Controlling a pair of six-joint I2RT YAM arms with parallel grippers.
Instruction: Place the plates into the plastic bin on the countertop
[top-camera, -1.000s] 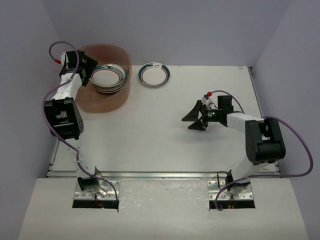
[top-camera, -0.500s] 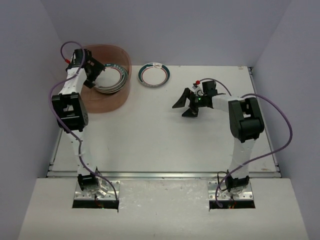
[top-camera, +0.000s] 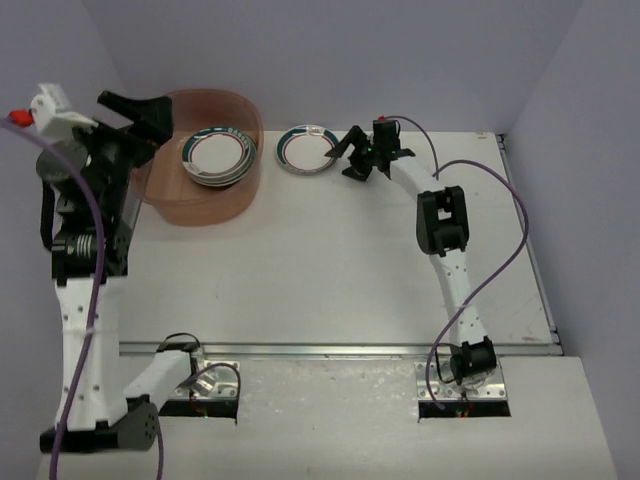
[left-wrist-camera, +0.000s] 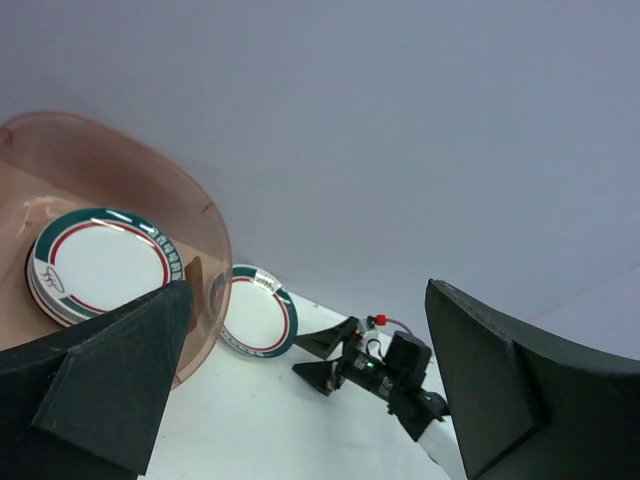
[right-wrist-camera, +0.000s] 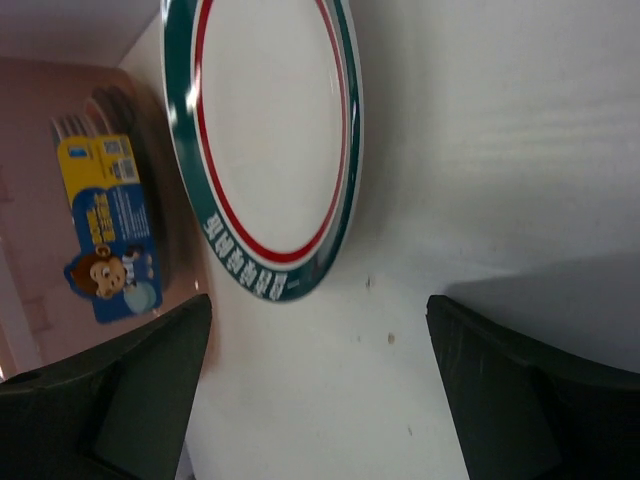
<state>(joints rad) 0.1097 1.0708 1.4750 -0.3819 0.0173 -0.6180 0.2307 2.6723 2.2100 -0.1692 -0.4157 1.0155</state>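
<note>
Plates (top-camera: 218, 155) sit stacked in the plastic bin (top-camera: 200, 208) in the top view. A lone plate (top-camera: 308, 150) lies on the countertop (top-camera: 300, 270), just beside your right gripper (top-camera: 346, 157).

The left wrist view shows your left gripper (left-wrist-camera: 308, 295) spread wide, up above the bin.

The right wrist view shows your fingers (right-wrist-camera: 110, 390) wide apart, with the lone plate just ahead of them.

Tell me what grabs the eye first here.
A stack of plates sits inside the pinkish plastic bin at the far left of the countertop. One lone plate lies just right of the bin, with the right gripper open beside it. The left gripper hangs open, raised at the bin's left.
</note>
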